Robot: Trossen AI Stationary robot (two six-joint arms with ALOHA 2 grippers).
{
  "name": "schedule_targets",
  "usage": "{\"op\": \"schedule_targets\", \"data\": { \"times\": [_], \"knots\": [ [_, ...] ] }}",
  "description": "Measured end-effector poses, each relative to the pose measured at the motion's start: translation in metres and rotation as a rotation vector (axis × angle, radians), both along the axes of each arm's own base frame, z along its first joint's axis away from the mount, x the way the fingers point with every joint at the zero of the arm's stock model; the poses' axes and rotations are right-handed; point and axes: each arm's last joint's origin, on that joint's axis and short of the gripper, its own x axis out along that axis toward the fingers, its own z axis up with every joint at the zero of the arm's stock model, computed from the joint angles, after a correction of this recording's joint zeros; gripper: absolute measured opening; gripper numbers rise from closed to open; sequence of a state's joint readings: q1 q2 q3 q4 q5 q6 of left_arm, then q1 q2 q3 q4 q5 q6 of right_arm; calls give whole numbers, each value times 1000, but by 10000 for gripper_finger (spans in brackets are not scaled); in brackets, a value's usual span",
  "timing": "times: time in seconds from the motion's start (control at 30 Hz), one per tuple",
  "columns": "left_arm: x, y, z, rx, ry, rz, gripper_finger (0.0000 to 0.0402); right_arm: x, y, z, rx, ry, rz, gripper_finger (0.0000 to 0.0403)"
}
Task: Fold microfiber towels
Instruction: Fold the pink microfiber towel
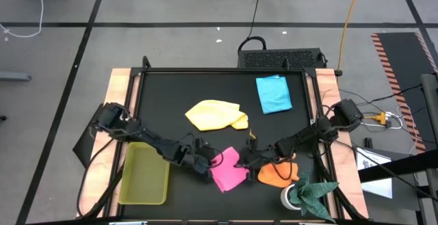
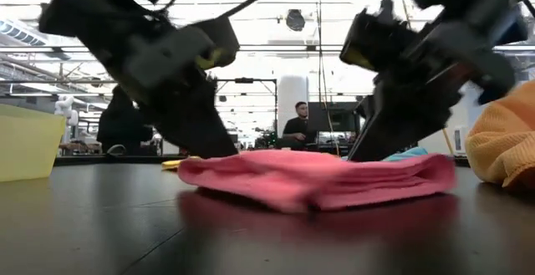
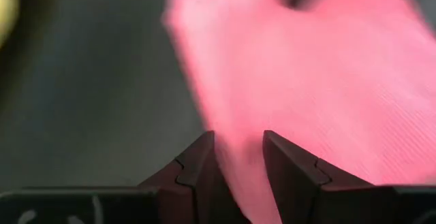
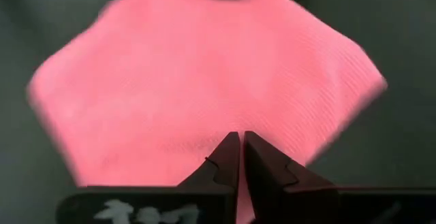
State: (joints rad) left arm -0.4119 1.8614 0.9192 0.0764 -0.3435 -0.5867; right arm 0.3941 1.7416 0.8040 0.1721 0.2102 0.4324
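Figure: two arms meeting at a folded cloth. The left gripper (image 1: 205, 165) stands partly open at the left edge of the pink microfiber towel (image 1: 228, 169), its dark fingers (image 3: 197, 173) set apart with the towel's edge lying between them; whether they press the cloth cannot be told. The right gripper (image 1: 245, 162) is clenched, its fingertips nearly meeting at the towel's right edge, and in the right wrist view the pink cloth fills the field just beyond them; whether any cloth is pinched cannot be told. The pink towel lies folded and flat on the black table (image 1: 164, 109), near its front middle, a doubled edge showing in the low view. Just beside it to the right lies the orange microfiber towel (image 1: 277, 174), bunched. The yellow microfiber towel (image 1: 215, 114) sits crumpled behind, near the table's centre, and the light blue microfiber towel (image 1: 274, 94) lies flat toward the far right. A translucent yellow-green rectangular tray (image 1: 145, 174) occupies the front left; a green potted plant stands at the front right corner. Bare table surface remains along the far left, between tray and yellow towel.
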Motion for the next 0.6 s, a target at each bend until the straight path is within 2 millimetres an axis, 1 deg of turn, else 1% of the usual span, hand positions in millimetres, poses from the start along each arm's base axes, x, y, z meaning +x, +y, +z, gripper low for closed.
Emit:
{"op": "schedule_targets", "data": {
  "times": [0.17,0.23,0.3,0.37,0.43,0.53,0.6],
  "knots": [
    [-10,-28,2,-64,-25,-38,126,10,-25,-5,-57,6,-28,15],
    [-12,-36,4,-79,-58,-65,126,15,-33,-4,-104,-26,-4,15],
    [-12,-41,6,-70,-91,-80,126,20,-38,0,-157,-89,12,15],
    [-10,-39,8,-34,-114,-70,126,24,-36,8,-193,-162,47,15],
    [-8,-34,8,8,-125,-50,126,25,-31,16,-189,-220,80,15],
    [-1,-20,8,66,-134,-13,126,21,-21,24,-158,-247,95,15],
    [5,-6,8,96,-132,13,126,17,-12,25,-102,-238,104,15]
  ]
}}
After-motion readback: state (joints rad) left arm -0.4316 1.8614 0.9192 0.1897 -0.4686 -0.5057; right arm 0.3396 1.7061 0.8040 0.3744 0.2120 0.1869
